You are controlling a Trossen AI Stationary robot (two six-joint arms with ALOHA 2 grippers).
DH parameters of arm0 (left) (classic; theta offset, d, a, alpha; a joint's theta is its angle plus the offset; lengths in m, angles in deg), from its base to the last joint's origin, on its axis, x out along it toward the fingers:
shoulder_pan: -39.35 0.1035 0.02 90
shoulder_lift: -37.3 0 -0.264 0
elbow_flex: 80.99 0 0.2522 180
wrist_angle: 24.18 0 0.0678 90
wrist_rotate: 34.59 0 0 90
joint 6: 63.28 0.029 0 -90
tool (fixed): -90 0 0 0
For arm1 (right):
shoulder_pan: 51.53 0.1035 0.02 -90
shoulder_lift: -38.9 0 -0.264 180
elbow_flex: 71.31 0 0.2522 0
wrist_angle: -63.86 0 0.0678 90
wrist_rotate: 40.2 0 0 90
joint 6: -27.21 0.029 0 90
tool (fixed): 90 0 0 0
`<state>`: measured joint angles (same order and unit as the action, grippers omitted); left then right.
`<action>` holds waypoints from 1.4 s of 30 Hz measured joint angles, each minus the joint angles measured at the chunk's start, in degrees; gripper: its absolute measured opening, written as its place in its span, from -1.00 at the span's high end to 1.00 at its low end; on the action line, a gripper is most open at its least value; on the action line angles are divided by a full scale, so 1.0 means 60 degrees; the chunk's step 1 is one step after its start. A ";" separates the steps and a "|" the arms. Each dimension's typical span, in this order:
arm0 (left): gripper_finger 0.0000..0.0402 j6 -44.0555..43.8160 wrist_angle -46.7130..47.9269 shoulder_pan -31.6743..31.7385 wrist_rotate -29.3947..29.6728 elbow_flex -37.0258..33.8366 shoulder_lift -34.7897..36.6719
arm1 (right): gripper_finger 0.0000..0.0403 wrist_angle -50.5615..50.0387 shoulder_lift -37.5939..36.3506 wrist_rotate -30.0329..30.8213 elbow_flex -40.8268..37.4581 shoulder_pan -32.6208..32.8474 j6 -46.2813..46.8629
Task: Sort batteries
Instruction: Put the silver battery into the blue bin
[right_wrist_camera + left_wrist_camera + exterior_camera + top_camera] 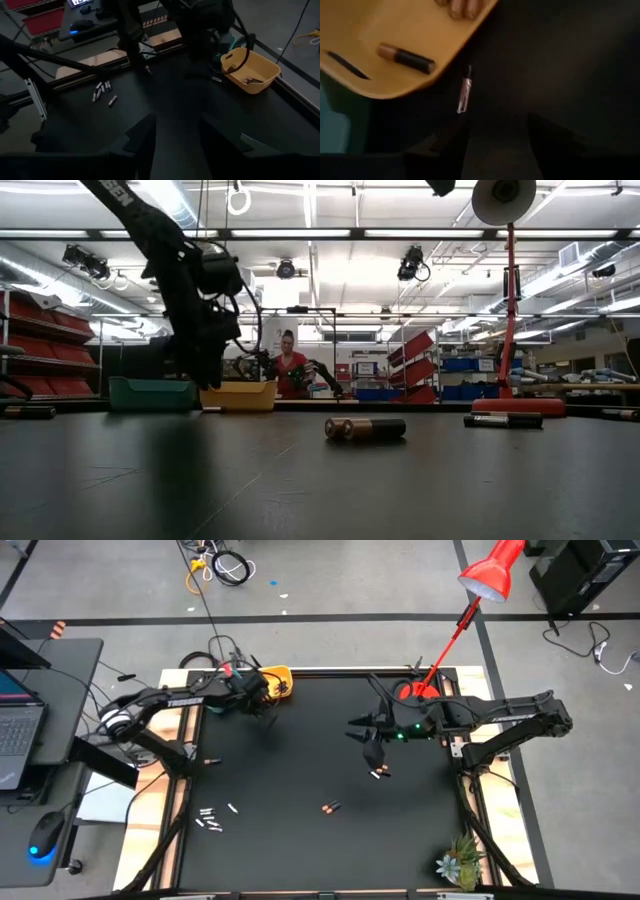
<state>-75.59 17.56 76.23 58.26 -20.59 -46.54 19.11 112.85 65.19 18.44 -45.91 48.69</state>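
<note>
My left gripper (268, 705) is open and empty, just above the mat beside the yellow bowl (395, 35) at the far left. The bowl holds a dark battery with a copper end (406, 58). A whitish-silver battery (464, 95) lies on the mat next to the bowl's rim, ahead of the fingers. My right gripper (371, 748) is open and empty above the mat at centre right, near a battery (378, 773). Two other dark batteries lie mid-mat, and several pale ones (210, 819) lie near the left front.
A teal bowl (150, 393) stands beside the yellow bowl (240, 395). A red lamp's base (415, 690) stands at the far right of the mat. A small plant (460, 862) sits at the front right corner. A single battery (211, 760) lies at the left edge. A person (290, 370) is in the room behind.
</note>
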 joint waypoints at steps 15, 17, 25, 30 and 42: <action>-0.01 0.0332 -0.0573 0.0296 0.0665 -0.0007 -0.0656 | 0.22 0.0000 0.0000 -0.0007 0.0000 -0.0141 0.0145; -0.01 0.0375 -0.0735 0.0381 0.0512 -0.0007 -0.0785 | 0.22 0.0002 0.0000 -0.0007 0.0000 -0.0141 0.0145; -0.01 0.0461 -0.0779 0.0482 0.0319 -0.0007 -0.1416 | 0.22 0.0004 0.0000 -0.0011 0.0000 -0.0141 0.0264; 0.00 0.0455 -0.0803 0.0482 0.0216 0.0033 -0.1576 | 0.22 0.0004 0.0000 -0.0011 0.0000 -0.0141 0.0398; 0.87 0.0750 -0.1007 0.0474 -0.0036 0.0011 -0.1601 | 0.22 0.0004 0.0000 -0.0001 0.0000 -0.0141 0.0437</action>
<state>-71.09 11.52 79.07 58.05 -20.53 -56.15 19.14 112.85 65.19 18.44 -46.75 51.31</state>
